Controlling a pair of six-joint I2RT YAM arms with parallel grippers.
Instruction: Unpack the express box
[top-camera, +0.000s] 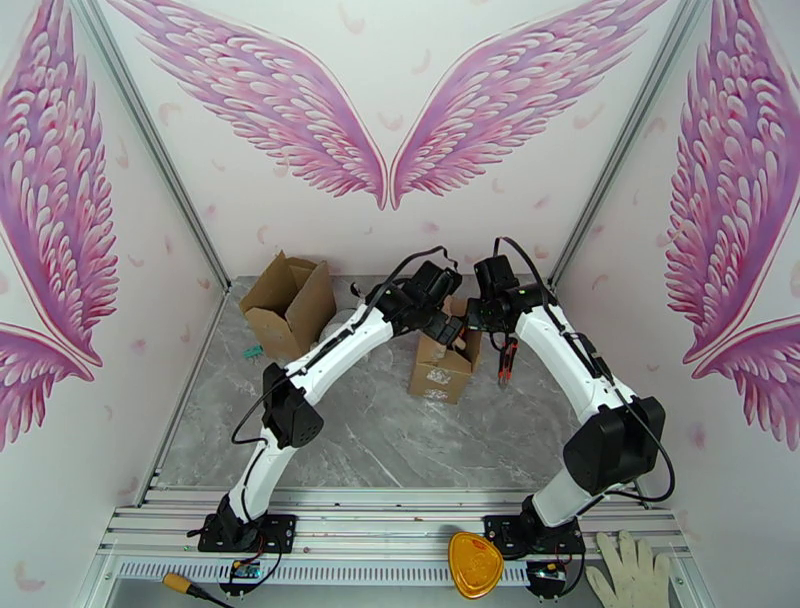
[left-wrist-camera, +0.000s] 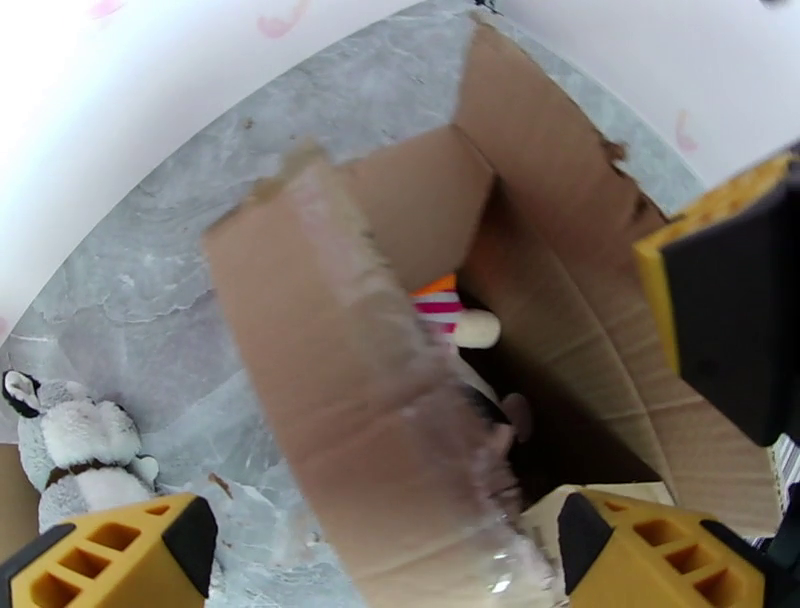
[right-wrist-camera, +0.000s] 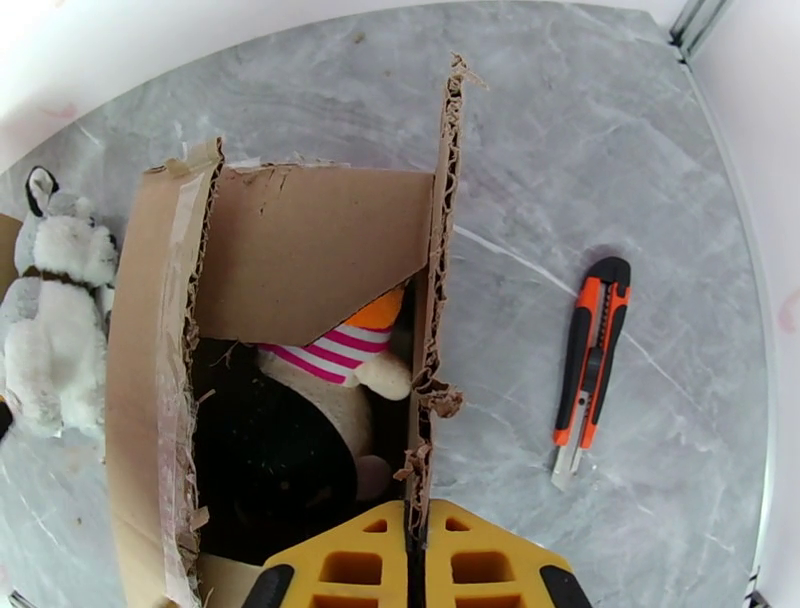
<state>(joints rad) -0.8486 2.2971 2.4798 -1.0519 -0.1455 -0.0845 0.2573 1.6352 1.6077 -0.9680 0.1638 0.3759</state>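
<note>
The small express box (top-camera: 440, 375) stands mid-table with its top flaps open. Inside it lies a plush toy (right-wrist-camera: 325, 385) with a pink-striped scarf, which the left wrist view catches as well (left-wrist-camera: 448, 308). My right gripper (right-wrist-camera: 415, 525) is shut on the torn upright edge of the box's right flap (right-wrist-camera: 440, 250). My left gripper (left-wrist-camera: 385, 545) is open above the box, and its yellow fingers (left-wrist-camera: 110, 550) straddle the taped left flap (left-wrist-camera: 340, 380) without closing on it. Both grippers meet over the box in the top view (top-camera: 460, 325).
A grey-and-white husky plush (right-wrist-camera: 50, 300) lies on the table left of the box. An orange utility knife (right-wrist-camera: 590, 360) lies to its right. A larger open carton (top-camera: 290, 300) stands at the back left. A yellow object (top-camera: 475, 565) and a glove (top-camera: 630, 570) lie beside the arm bases.
</note>
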